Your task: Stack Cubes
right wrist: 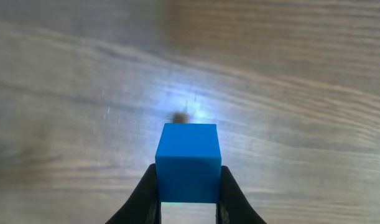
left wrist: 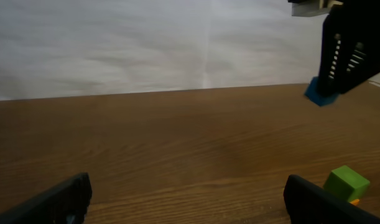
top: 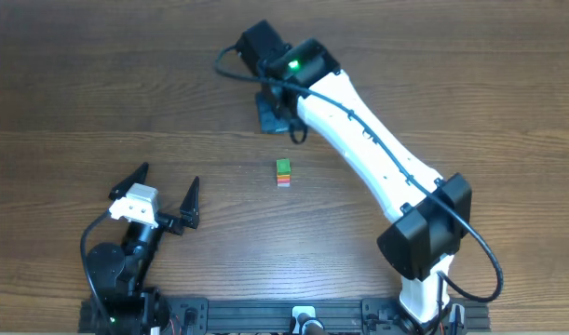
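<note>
At the left, the left gripper (top: 169, 177) is raised, close to its base. Its two fingers are spread wide with nothing between them. In its own wrist view the dark fingertips (left wrist: 59, 198) frame a broad stretch of bare wooden table (top: 70, 84). The wood beyond it, and away toward the table's left side, lies open. The left wrist view shows the table's far edge meeting a white wall (left wrist: 146, 43).

Near the middle of the table stands the stack. A green cube (top: 283, 167) is on top, an orange cube (top: 283, 175) is under it, then a reddish one, and a whitish cube is at the bottom, with their edges roughly in line. The stack is well apart from both grippers and has bare wood on every side.

Farther from the bases, the right arm (top: 377, 158) extends diagonally from the lower right toward the middle. The right gripper (top: 277, 110) is clamped on the blue cube (right wrist: 188, 163), with one finger pressed flat against each side face. The cube sits square between the fingers and appears to be held off the surface. In the right wrist view, what lies beneath it is plain wood with a bright patch of glare. To the right of the arm the table is open out to the edge.
</note>
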